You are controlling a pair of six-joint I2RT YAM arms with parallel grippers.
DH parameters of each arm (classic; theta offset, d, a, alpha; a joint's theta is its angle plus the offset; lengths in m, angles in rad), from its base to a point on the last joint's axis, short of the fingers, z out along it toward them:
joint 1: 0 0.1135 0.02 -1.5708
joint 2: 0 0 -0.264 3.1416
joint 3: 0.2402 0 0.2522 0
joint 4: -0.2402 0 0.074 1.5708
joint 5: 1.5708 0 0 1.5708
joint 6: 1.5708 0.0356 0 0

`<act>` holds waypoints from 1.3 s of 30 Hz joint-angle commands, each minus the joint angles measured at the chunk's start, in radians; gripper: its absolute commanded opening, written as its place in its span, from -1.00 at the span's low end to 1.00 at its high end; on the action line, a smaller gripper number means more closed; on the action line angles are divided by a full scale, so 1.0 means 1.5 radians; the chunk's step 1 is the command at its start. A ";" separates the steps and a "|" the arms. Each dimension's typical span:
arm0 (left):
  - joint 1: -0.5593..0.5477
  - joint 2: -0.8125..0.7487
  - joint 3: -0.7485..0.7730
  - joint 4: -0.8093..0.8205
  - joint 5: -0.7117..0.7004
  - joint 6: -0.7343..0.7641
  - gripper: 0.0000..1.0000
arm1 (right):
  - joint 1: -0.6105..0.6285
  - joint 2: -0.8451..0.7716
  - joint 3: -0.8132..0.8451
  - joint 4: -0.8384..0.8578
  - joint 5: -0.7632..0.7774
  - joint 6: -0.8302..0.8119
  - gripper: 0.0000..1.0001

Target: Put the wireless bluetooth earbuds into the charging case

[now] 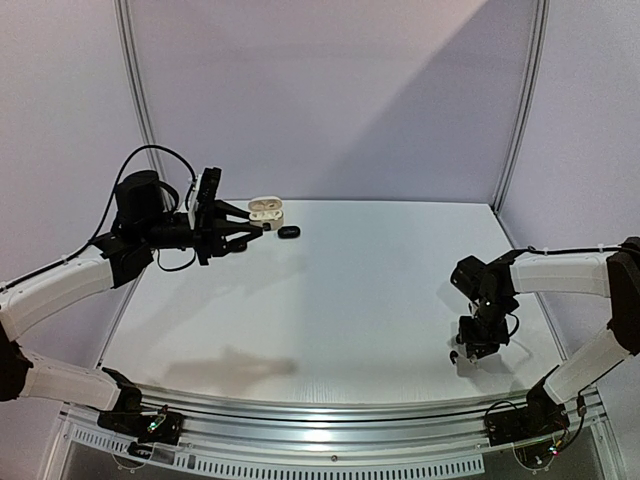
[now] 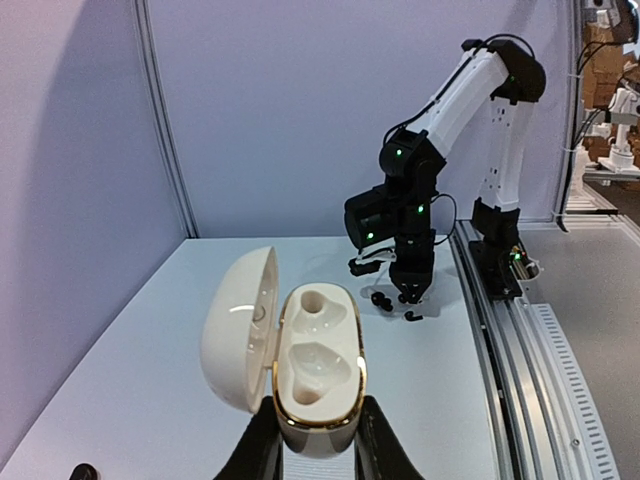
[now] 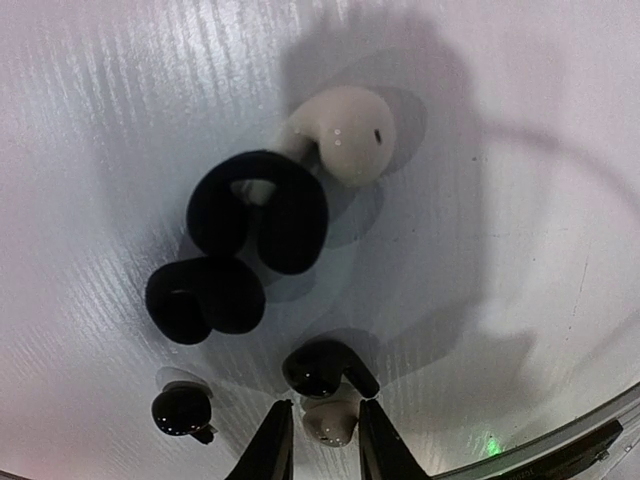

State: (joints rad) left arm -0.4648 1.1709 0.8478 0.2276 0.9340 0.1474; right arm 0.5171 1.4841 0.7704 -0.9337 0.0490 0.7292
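My left gripper (image 2: 318, 452) is shut on the base of an open white charging case (image 2: 318, 362) with a gold rim. Its lid stands open to the left and both wells are empty. The top view shows the case (image 1: 266, 211) held at the back left by that gripper (image 1: 248, 236). My right gripper (image 3: 322, 445) is down at the table at the near right (image 1: 462, 355), its fingers partly open round a small whitish earbud (image 3: 325, 425). A black stemmed earbud (image 3: 325, 368) lies just ahead of the fingertips. Another whitish earbud (image 3: 348, 133) and a small black earbud (image 3: 182, 410) lie nearby.
Two larger black rounded pieces (image 3: 258, 212) (image 3: 205, 298) lie beside the earbuds. A black oval case (image 1: 288, 231) sits on the table at the back, next to the white case. Purple walls stand behind and at the sides; a metal rail (image 1: 320, 415) runs along the near edge.
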 commanded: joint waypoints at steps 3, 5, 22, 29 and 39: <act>-0.006 -0.005 -0.009 0.001 0.003 0.013 -1.00 | 0.009 0.008 -0.006 0.002 -0.004 -0.005 -0.52; -0.006 -0.005 -0.010 0.001 0.003 0.014 -1.00 | 0.011 0.010 -0.006 -0.002 0.000 -0.009 -0.48; -0.006 -0.009 -0.012 -0.004 0.009 0.025 -1.00 | 0.040 0.082 0.033 -0.026 0.021 -0.107 -0.43; -0.006 -0.009 -0.012 -0.005 0.011 0.029 -1.00 | 0.060 0.097 0.038 -0.034 0.010 -0.105 -0.52; -0.006 -0.009 -0.014 -0.007 0.019 0.034 -1.00 | 0.071 0.099 0.039 -0.025 -0.005 -0.127 -0.44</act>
State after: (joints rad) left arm -0.4648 1.1709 0.8398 0.2218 0.9432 0.1871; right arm 0.6075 1.5986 0.8391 -1.0096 0.0765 0.5663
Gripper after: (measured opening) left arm 0.215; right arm 0.273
